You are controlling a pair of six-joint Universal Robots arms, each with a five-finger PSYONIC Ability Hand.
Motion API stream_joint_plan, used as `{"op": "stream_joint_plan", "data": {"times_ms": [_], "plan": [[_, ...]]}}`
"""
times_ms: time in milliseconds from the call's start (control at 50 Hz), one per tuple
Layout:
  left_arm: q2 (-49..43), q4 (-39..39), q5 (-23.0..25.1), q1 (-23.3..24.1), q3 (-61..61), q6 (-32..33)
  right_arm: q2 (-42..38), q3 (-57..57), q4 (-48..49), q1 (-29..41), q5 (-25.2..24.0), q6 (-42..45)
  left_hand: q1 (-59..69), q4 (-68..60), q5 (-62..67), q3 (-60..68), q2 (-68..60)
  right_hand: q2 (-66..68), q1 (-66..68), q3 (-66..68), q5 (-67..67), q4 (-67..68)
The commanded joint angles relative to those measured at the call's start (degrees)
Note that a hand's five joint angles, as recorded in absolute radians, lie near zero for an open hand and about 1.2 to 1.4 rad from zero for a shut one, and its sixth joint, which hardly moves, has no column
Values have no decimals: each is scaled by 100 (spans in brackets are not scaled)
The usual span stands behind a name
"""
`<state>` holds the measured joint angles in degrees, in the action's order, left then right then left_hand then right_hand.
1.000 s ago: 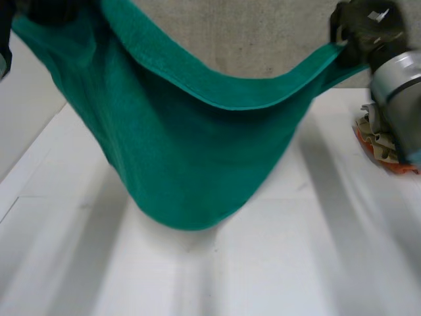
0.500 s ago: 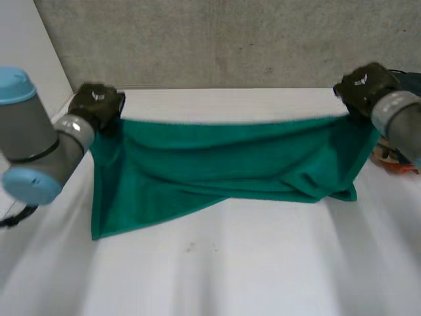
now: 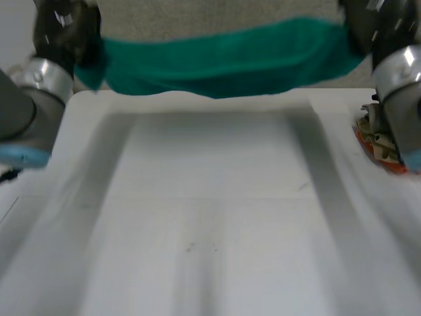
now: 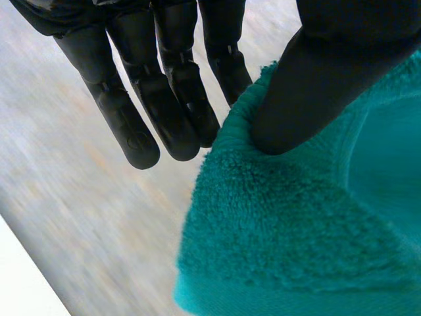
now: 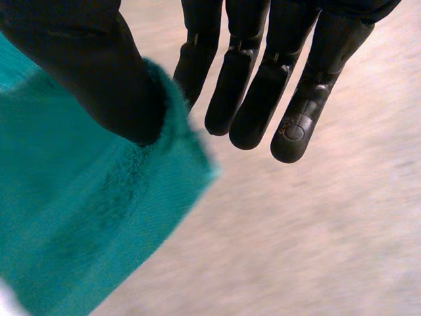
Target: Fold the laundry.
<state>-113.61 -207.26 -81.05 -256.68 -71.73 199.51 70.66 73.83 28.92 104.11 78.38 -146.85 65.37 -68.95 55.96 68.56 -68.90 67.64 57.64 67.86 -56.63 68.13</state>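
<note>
Thumbs pinching its corners against straight fingers, my left hand [image 3: 62, 33] and right hand [image 3: 365, 26] hold the teal terry towel [image 3: 217, 62] stretched above the white table [image 3: 210, 217], seemingly no fold made yet.

White table [image 3: 210, 217] runs from near edge to far edge in head view; a few small dark specks approx. mid-surface, short thin mark further right. Grey speckled wall [image 3: 197, 20] stands behind far edge. Crumpled bundle [image 3: 376, 141] lies on tabletop at right side, beige-grey on top w/ orange-red underneath; can't tell what it is.
</note>
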Motion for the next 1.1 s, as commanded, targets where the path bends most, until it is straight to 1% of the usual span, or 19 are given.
{"op": "stream_joint_plan", "data": {"times_ms": [20,120,220,300,360,460,500,520,580,620,700,760,800,860,880,920,980,1040,1100], "plan": [[-56,63,212,-119,-1438,35,-139,1378,-746,-311,-701,78,1463,-1105,1404,1144,-1110,1236,2236,1214,-1337,1187],[-65,142,212,-119,-2002,62,-684,1652,-1090,-435,-666,235,1463,-1105,1404,1144,-1110,1236,2236,1214,-1337,1187],[-13,449,212,-127,-2292,141,-712,1740,-1931,-575,-666,735,1463,-1105,1404,1144,-1110,1236,2236,1214,-1337,1187],[101,1081,204,-224,-2442,404,-685,1714,-2687,-576,-649,973,1463,-1105,1404,1144,-1110,1236,2236,1214,-1337,1187],[461,1714,204,-338,-2539,764,-633,1714,-3172,-593,-649,1027,1463,-1105,1404,1144,-1110,1236,2236,1214,-1337,1187],[1208,2848,195,-470,-2776,1116,61,1740,-4595,-804,-649,1246,1463,-1105,1404,1144,-1110,1236,2236,1214,-1337,1187],[1516,3400,195,-479,-2890,1178,412,1854,-5368,-1050,-666,1640,1463,-1105,1404,1144,-1110,1236,2236,1214,-1337,1187],[1665,3751,203,-479,-2934,1187,683,1977,-5806,-1216,-666,2069,1463,-1105,1404,1144,-1110,1236,2236,1214,-1337,1187],[1868,4454,212,-479,-2987,1265,1054,2223,-6414,-1533,-684,2869,1463,-1105,1404,1144,-1110,1236,2236,1214,-1337,1187],[1886,4667,221,-488,-3013,1371,1143,2285,-6539,-1621,-728,3135,1463,-1105,1404,1144,-1110,1236,2236,1214,-1337,1187],[1816,4563,221,-444,-2987,1503,1143,2233,-6268,-1613,-737,2997,1463,-1105,1404,1144,-1110,1236,2236,1214,-1337,1187],[1439,4142,195,-444,-2794,1468,872,2058,-5522,-1447,-737,2470,1463,-1105,1404,1144,-1110,1236,2236,1214,-1337,1187],[1201,3861,160,-418,-2619,1424,356,1743,-4796,-1088,-649,2084,1463,-1105,1404,1144,-1110,1236,2236,1214,-1337,1187],[841,3456,107,-391,-2276,1214,-121,1303,-4195,-639,-456,1801,1463,-1105,1404,1144,-1110,1236,2236,1214,-1337,1187],[770,3377,107,-374,-2188,1126,-410,1005,-3871,-402,-246,1722,1463,-1105,1404,1144,-1110,1236,2236,1214,-1337,1187],[490,3210,37,-365,-1889,871,-675,722,-3614,-199,-43,1721,1463,-1105,1404,1144,-1110,1236,2236,1214,-1337,1187],[60,3061,-173,-347,-1425,660,-1246,125,-3122,4,344,1739,1463,-1105,1404,1144,-1110,1236,2236,1214,-1337,1187],[-327,2920,-437,-339,-1020,607,-1877,-489,-2544,83,467,1712,1463,-1105,1404,1144,-1110,1236,2236,1214,-1337,1187],[-662,2770,-631,-277,-703,615,-2274,-834,-2138,101,529,1721,1463,-1105,1404,1144,-1110,1236,2236,1214,-1337,1187]]}}
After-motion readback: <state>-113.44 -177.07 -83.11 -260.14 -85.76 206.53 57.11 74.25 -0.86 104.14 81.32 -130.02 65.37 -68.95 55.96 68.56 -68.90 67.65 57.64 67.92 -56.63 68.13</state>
